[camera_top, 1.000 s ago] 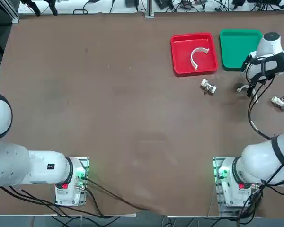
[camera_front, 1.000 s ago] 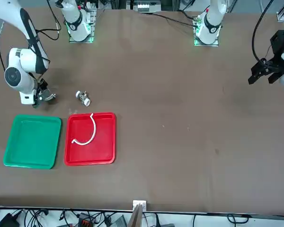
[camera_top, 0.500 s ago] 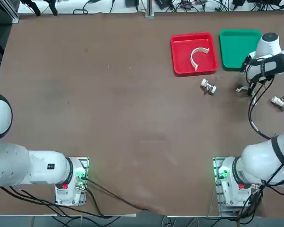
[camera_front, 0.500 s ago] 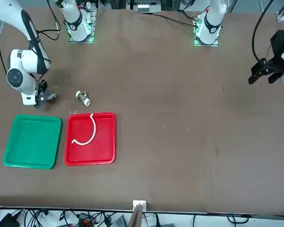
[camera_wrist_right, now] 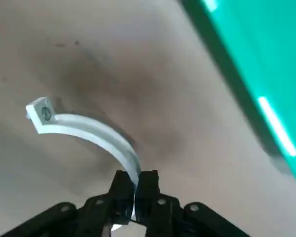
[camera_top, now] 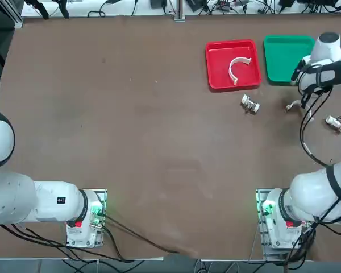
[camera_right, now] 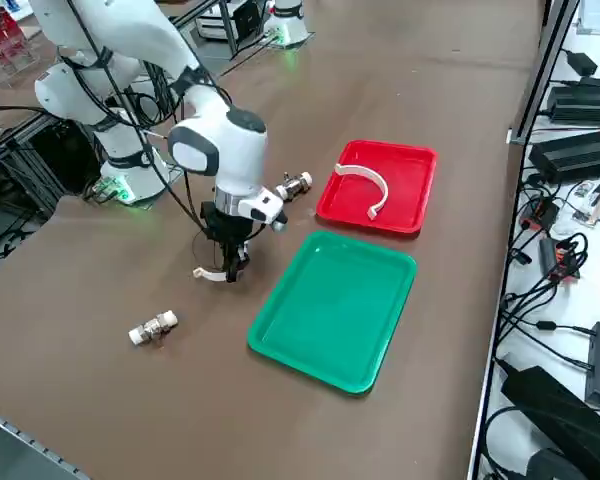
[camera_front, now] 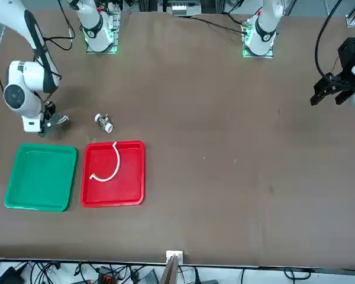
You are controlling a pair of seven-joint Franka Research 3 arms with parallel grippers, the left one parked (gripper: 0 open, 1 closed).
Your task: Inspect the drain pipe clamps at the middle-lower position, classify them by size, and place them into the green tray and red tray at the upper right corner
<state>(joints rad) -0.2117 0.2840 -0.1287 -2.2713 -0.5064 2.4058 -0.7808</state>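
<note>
Toward half past five from the green tray [camera_top: 290, 60] overhead, the right gripper [camera_wrist_right: 136, 178] pinches a clamp [camera_wrist_right: 104, 136], long axis ten-to-four, one tabbed end toward ten.

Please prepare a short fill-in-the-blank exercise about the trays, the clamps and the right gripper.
One white clamp lies in the ____ tray.
The right gripper is shut on the other ____.
The ____ tray has nothing in it.
In the top view, ____ metal fittings lie on the table.
Missing words, in order: red; clamp; green; two.
</note>
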